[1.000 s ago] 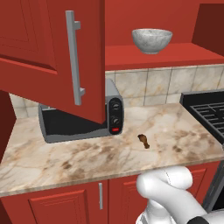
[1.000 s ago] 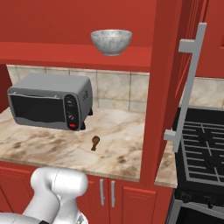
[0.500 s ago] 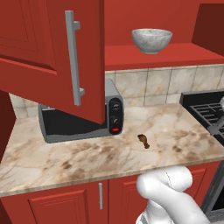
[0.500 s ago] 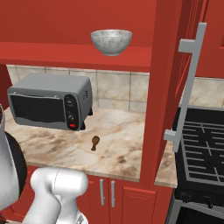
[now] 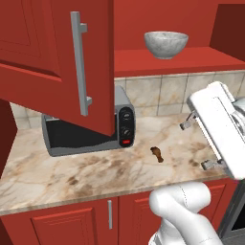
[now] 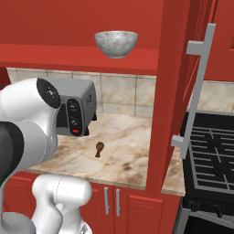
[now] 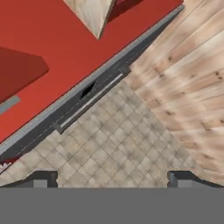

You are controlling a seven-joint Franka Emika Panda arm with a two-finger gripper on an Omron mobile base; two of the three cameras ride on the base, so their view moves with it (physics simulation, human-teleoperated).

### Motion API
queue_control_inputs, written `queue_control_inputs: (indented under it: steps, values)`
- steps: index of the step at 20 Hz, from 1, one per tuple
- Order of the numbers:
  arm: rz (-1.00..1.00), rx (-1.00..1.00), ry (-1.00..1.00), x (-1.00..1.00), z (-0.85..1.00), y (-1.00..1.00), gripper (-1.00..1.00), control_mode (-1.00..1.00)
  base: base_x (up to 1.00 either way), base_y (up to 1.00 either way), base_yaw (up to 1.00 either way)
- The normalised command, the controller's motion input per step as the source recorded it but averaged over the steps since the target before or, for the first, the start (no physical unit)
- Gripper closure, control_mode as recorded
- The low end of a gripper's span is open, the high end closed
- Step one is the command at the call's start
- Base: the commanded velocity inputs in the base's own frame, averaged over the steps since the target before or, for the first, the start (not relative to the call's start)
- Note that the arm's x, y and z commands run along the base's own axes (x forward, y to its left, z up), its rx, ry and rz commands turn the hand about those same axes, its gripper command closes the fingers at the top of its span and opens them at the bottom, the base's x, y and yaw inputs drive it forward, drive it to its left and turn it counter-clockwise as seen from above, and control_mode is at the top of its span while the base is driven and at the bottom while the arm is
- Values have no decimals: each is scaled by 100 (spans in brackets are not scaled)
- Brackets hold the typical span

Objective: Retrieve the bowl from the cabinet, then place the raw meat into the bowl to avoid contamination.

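**Cabinet Open, Bowl on the Shelf, Gripper Empty**

The red wooden wall cabinet [image 5: 167,60] stands open. Its panelled door with the long vertical silver bar handle [image 5: 79,62] swings out across the upper left of the left base view, which leaves the shelf clear for a reach from the front. In the right base view the second door [image 6: 180,87] hangs open in the right half of the frame.

The round, wide gray bowl with a mottled stone-like surface [image 5: 166,44] sits upright on the cabinet shelf, in the upper centre-right of the left base view and the upper centre of the right base view [image 6: 116,43]. Nothing touches it.

The small brown drumstick-shaped piece of raw meat [image 5: 157,153] lies on the marbled beige countertop [image 5: 72,172], just right of the gray toaster oven with black control knobs [image 5: 91,131] and well below the bowl. It lies in the open, so a bowl can be set down beside it.

The two-finger gripper [image 7: 113,177] has its jaws wide apart and holds nothing. The hand view looks down at a tiled and wooden floor and a red cabinet front, so the hand points away from the shelf. The white arm [image 5: 222,129] occupies the right edge of the left base view. Judged from this layout, the bowl retrieval is not yet done; the hand must turn toward the shelf first.
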Motion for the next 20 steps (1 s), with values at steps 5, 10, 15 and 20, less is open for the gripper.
queue_control_inputs:
  steps: [5,10,15,20]
  values:
    - [6,24,37,32,23,28,-100,-100,0,0,0]
    - [6,15,39,34,32,28,-100,-100,0,0,0]
    - [6,1,41,24,41,34,-100,-100,0,0,0]
    - [13,0,39,27,27,25,-100,-100,0,0,0]
